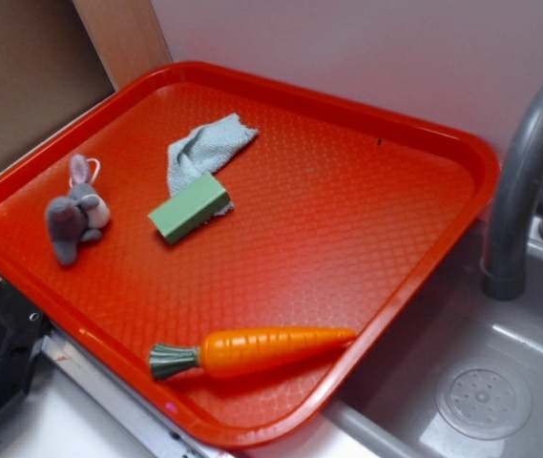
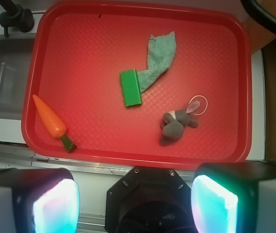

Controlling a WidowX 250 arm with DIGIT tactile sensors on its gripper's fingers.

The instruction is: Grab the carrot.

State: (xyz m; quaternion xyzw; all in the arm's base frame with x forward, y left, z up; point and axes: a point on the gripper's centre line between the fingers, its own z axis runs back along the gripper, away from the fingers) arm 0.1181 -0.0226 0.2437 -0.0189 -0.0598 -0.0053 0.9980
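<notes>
Approach not yet begun: the claw (image 2: 135, 204) is held released, clear of the tray (image 2: 142, 153); descent onto the carrot (image 2: 50, 116) is required.

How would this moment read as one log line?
phase: pre-grasp | claw: open, high above tray | carrot: untouched, near tray edge

black tool (image 2: 138, 204) w/ 2 screws, glowing teal-white pads (image 2: 55, 208).

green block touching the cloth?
Touching. The exterior view shows the green block lying on the cloth's lower edge; the wrist view shows them overlapping too.
</notes>
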